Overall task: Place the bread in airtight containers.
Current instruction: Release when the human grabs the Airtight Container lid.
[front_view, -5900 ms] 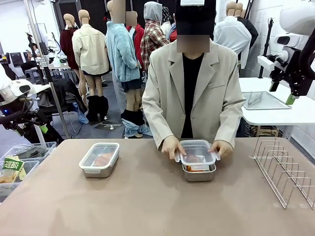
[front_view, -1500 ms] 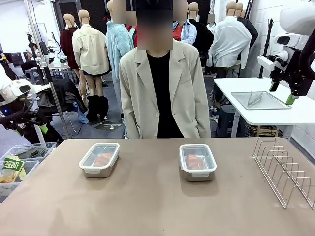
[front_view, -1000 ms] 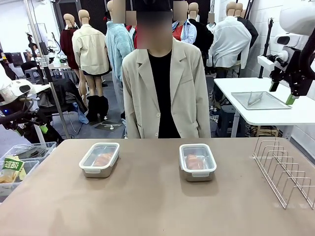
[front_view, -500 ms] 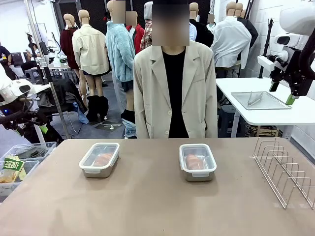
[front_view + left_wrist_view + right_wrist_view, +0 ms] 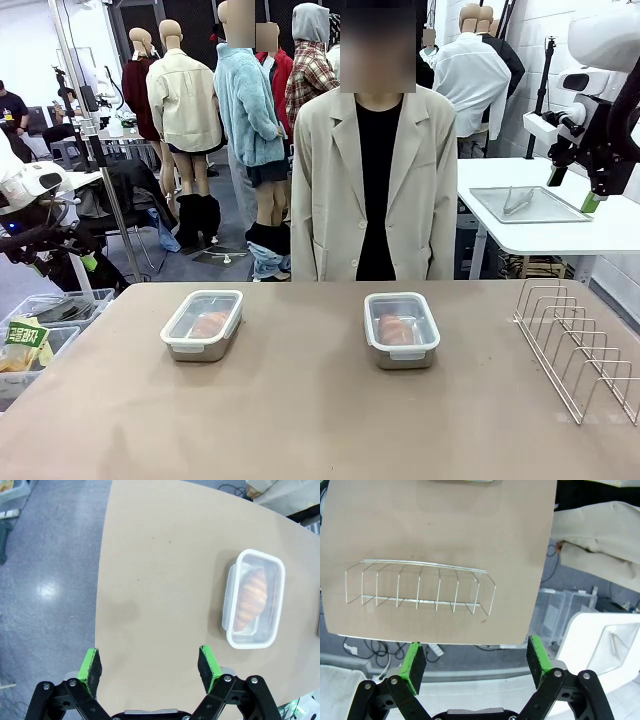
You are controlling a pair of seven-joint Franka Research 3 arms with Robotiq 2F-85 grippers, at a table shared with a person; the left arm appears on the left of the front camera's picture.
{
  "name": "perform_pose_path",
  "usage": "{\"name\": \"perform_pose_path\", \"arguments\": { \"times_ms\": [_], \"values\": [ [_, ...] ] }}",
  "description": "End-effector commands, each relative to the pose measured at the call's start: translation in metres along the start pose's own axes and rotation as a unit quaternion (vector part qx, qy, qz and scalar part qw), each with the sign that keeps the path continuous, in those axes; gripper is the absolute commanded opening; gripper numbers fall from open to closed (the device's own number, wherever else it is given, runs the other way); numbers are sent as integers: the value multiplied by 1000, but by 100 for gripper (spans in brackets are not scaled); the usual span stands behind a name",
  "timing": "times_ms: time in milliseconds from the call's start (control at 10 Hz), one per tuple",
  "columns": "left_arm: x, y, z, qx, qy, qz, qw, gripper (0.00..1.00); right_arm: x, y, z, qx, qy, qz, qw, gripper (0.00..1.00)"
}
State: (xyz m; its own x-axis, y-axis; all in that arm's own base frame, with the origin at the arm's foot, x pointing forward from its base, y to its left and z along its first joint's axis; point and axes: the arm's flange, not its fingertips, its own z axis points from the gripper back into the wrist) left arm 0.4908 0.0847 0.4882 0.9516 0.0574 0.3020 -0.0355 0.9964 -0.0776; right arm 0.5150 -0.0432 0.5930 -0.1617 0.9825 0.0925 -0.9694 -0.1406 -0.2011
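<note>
Two lidded tins (image 5: 202,324) (image 5: 401,329) each hold a roll (image 5: 250,601). Left gripper (image 5: 148,664) gapes wide, one tin at its 2 o'clock, well apart. Right gripper (image 5: 476,661) is wide too; its tin is perhaps at 12 o'clock.

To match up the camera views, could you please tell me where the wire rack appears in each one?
Front view: wire rack at the right edge of the table.
Right wrist view: the rack spans mid-picture, left of centre.
Left wrist view: a lidded tin on the table instead.
Shared landmark: the table.
</note>
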Motion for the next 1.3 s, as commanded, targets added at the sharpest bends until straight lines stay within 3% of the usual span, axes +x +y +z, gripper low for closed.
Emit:
{"name": "perform_pose_path", "arguments": {
  "times_ms": [0,1200],
  "values": [
    [-1,1,0,6,-4,2,1000,100,1,1,0,2,-3,-8,1000,100],
    [-1,1,0,6,-4,2,1000,100,1,1,0,2,-3,-8,1000,100]
  ]
}}
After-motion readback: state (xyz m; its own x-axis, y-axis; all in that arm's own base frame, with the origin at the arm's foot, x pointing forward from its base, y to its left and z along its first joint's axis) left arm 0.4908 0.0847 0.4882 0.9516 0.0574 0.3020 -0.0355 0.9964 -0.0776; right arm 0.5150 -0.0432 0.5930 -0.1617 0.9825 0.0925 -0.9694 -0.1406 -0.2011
